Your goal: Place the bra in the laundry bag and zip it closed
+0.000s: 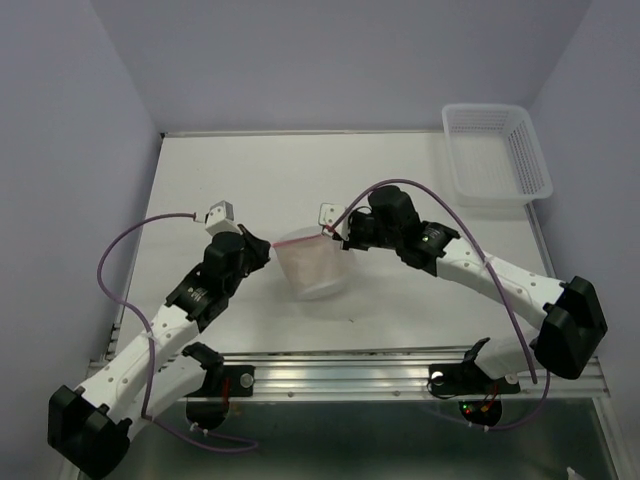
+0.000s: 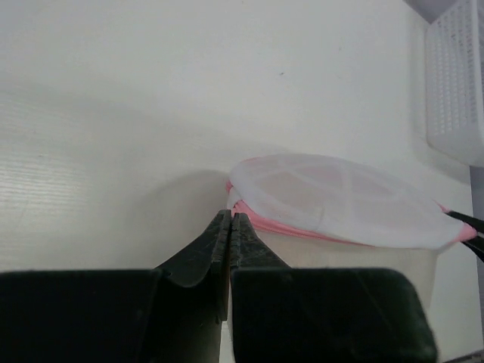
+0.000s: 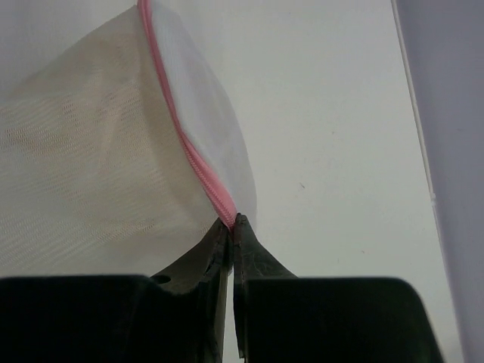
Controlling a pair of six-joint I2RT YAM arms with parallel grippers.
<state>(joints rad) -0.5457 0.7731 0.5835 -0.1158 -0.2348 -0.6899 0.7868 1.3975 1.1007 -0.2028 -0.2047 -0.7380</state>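
Note:
The laundry bag [image 1: 315, 268] stands mid-table, a white mesh pouch with a pink zipper rim. A beige mass, the bra [image 3: 76, 174], shows dimly through the mesh and also below the lid in the left wrist view [image 2: 355, 261]. My left gripper [image 1: 268, 250] is shut at the bag's left edge, its tips [image 2: 230, 215] touching the pink rim [image 2: 261, 221]. My right gripper [image 1: 337, 238] is shut on the pink zipper [image 3: 189, 151] at the bag's right edge, with the tips [image 3: 233, 221] pinching it. The bag [image 2: 333, 193] has its lid lying down on the rim.
A white plastic lattice basket [image 1: 495, 152] stands at the far right corner and also shows in the left wrist view [image 2: 457, 83]. Purple walls enclose the white table [image 1: 250, 180]. A metal rail [image 1: 350, 375] runs along the near edge.

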